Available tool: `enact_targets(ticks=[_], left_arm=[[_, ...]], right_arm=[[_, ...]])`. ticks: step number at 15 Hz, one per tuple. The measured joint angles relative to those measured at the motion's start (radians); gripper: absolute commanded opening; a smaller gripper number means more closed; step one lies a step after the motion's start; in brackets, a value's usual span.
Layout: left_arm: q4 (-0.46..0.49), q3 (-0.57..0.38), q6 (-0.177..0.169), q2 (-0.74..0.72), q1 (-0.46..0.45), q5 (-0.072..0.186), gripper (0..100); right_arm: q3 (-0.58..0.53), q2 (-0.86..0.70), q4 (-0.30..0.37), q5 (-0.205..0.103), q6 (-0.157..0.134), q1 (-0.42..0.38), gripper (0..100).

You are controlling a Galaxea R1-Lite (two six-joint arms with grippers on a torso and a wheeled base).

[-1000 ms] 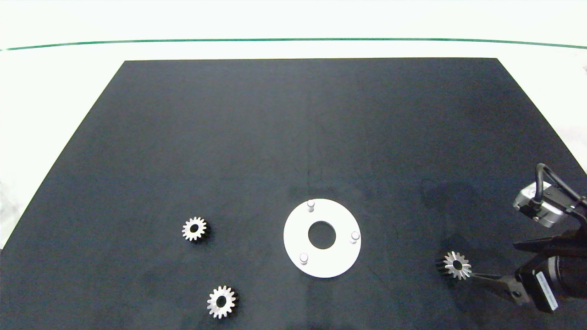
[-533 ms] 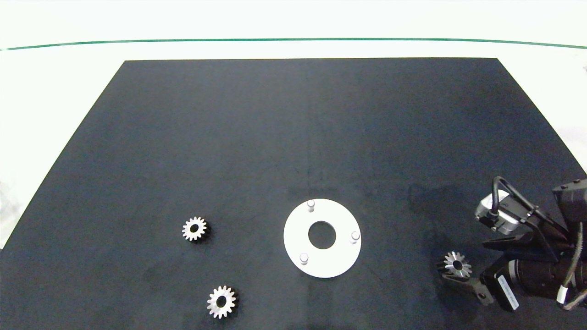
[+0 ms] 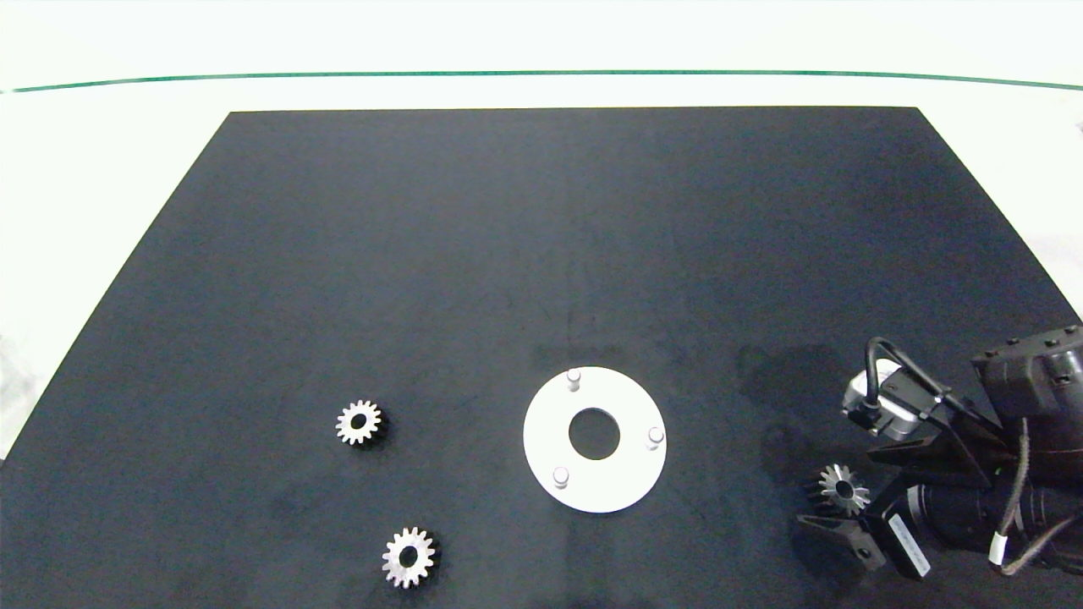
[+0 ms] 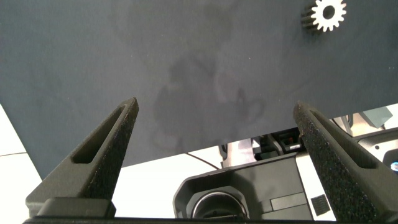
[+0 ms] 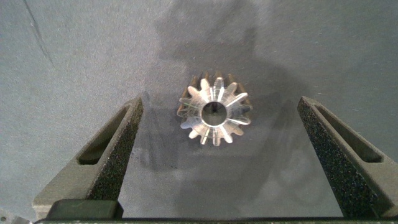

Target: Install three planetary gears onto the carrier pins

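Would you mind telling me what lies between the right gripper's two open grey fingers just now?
A small silvery metal spur gear lies flat on the black mat, between the right gripper's open fingers with bare mat on either side, neither touching it. The right wrist view shows this best.

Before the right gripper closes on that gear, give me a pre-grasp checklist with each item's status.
1. Right gripper open: ok, fingers spread wide.
2. Gear between the fingers: ok, roughly centred in the right wrist view, touching neither pad.
3. Gear lying flat on the mat: ok, bore facing up.
4. Gripper low enough to grip the teeth: cannot tell.
5. Carrier pins free: ok, all three bare on the white disc.
6. Left gripper out of the way: ok, open near the mat's edge, absent from the head view.
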Motion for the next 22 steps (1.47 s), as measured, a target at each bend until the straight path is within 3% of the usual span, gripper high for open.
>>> enact_targets(ticks=[14,22], left_arm=[[-0.014,-0.001,0.0,-0.003,0.0,-0.001,100],[-0.017,-0.001,0.0,-0.003,0.0,-0.002,100]], right_arm=[[-0.001,0.016,-0.001,-0.04,-0.003,0.01,70],[0.008,0.034,-0.044,-0.036,0.001,0.01,54]])
